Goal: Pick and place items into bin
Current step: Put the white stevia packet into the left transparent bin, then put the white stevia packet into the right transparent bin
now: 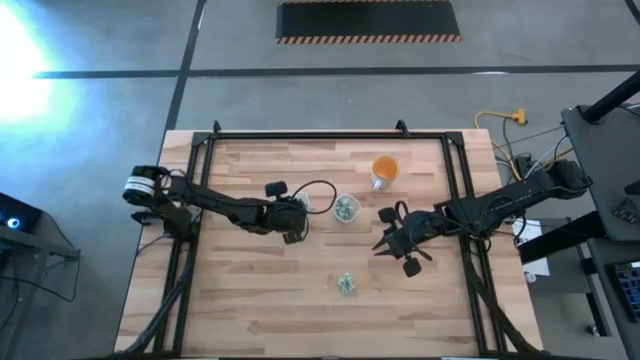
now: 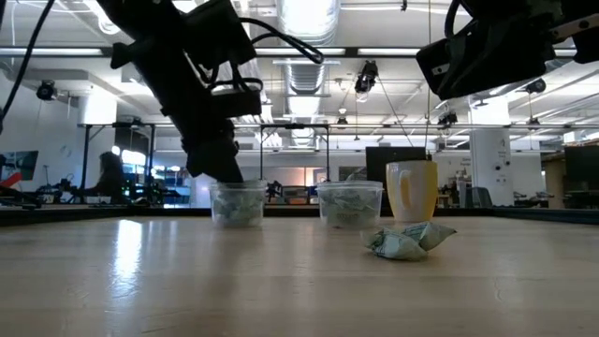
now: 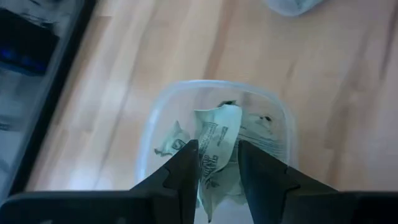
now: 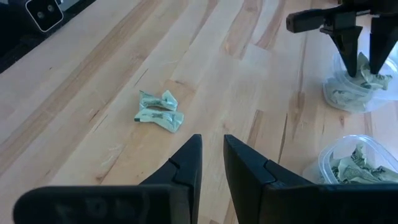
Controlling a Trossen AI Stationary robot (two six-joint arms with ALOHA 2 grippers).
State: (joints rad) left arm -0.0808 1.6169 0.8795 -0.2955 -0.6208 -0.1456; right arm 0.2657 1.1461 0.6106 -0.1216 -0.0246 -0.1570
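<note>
Two clear plastic cups stand mid-table: the left cup [image 2: 239, 203] and the right cup [image 2: 349, 205], both with pale green-and-white items inside. My left gripper [image 3: 219, 149] points down into the left cup [image 3: 217, 106], shut on one crumpled item [image 3: 217, 134]. A small heap of items [image 4: 159, 111] lies on the bare wood nearer the front edge [image 1: 346, 285]. My right gripper [image 4: 212, 142] hovers above the table to the right of the cups, narrowly open, nothing between its fingers. My left gripper pinches a crumpled green-and-white item [image 3: 214, 158] between its two fingers. The fingers [image 4: 350, 46] come slanting down from the table's left into the left cup's mouth. The item hangs between and below the fingertips, over the pieces lying in the cup.
A yellow mug [image 1: 384, 170] stands behind the clear cups toward the far right. A black metal frame [image 1: 330, 136] runs round the table's far and side edges. Bare wood lies along the near side around the heap.
</note>
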